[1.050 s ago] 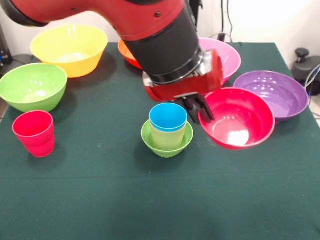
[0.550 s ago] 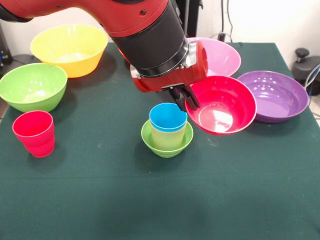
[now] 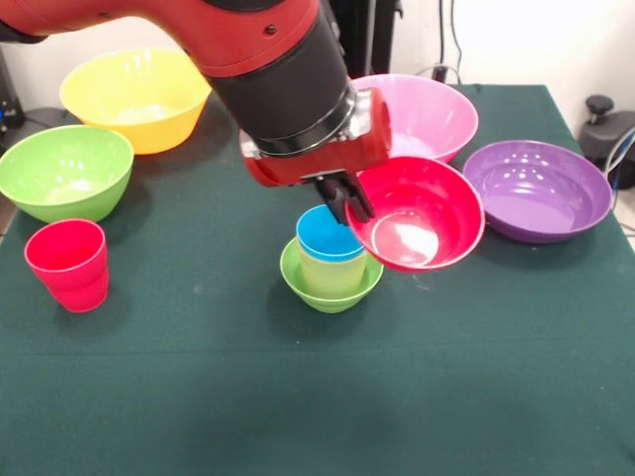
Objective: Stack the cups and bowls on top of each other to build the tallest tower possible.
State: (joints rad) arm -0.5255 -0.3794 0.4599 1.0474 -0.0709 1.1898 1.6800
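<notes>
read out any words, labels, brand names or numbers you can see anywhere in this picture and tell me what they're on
None can be read. The red bowl held in the gripper, the blue cup, the small lime-green bowl, the red cup and the other bowls are plain coloured plastic. The arm shows no legible marking, and the green table cover is blank.

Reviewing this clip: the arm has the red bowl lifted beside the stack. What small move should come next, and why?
Probably carry the red bowl a little further sideways until it is centred over the blue cup. The tool grips the bowl by its rim, tilted and raised off the table, and it overlaps only the cup's edge, not the tower top.
</notes>
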